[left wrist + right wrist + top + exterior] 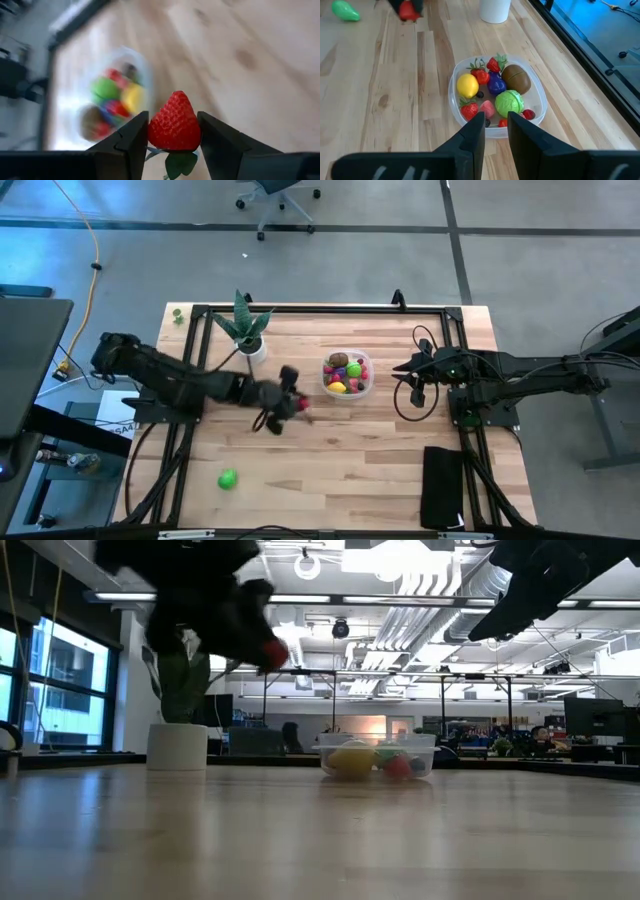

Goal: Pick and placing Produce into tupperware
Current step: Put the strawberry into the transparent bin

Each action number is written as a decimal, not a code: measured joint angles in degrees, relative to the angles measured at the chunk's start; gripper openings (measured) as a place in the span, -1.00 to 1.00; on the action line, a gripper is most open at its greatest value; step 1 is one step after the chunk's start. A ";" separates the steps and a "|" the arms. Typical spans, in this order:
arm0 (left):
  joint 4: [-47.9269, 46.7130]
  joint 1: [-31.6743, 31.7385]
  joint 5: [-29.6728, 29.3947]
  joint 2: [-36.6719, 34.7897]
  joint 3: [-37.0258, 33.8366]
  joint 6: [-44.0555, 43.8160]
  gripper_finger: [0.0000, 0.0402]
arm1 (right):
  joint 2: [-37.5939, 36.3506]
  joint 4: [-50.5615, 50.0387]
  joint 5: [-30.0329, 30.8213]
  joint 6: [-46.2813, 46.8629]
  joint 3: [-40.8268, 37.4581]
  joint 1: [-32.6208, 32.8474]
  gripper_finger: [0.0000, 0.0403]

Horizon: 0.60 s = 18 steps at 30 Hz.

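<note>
- Above the table, your left gripper [292, 404] clamps a strawberry [174, 123]; carry it over the tupperware [347, 375] before letting go.
- Your right gripper [496, 131], fingers narrow and holding nothing, waits near that rim; steer clear.

- One clear tupperware [540, 102]
- One strawberry [174, 123] outside it, clamped in the left gripper [172, 137]
- One loose green fruit [228, 478] on the table
- One potted plant [246, 330]
- Two robot arms

Motion-blurred in the left wrist view — the tupperware [107, 107] — its produce [106, 89] mere colour smears.
</note>
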 joint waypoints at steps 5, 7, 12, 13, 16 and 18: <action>0.55 8.86 7.15 5.34 9.27 8.46 -0.23 | 0.00 -0.09 -0.01 0.00 0.00 0.01 -0.64; -0.31 12.04 10.31 8.69 13.49 10.61 -0.23 | -0.02 0.08 0.00 0.00 0.00 -0.02 -0.64; -3.84 18.15 18.69 18.05 24.25 12.51 -0.23 | -0.02 -0.05 0.01 0.00 0.00 -0.02 -0.64; -4.63 19.11 20.55 20.15 26.04 12.52 -0.23 | -0.02 0.04 0.01 0.00 0.00 -0.02 -0.64; -5.73 20.93 25.48 25.97 30.39 13.33 -0.23 | -0.01 0.01 0.00 0.00 0.00 0.01 -0.64; -6.24 21.68 28.24 29.00 32.68 13.36 -0.23 | -0.02 0.00 0.01 0.00 0.00 -0.02 -0.64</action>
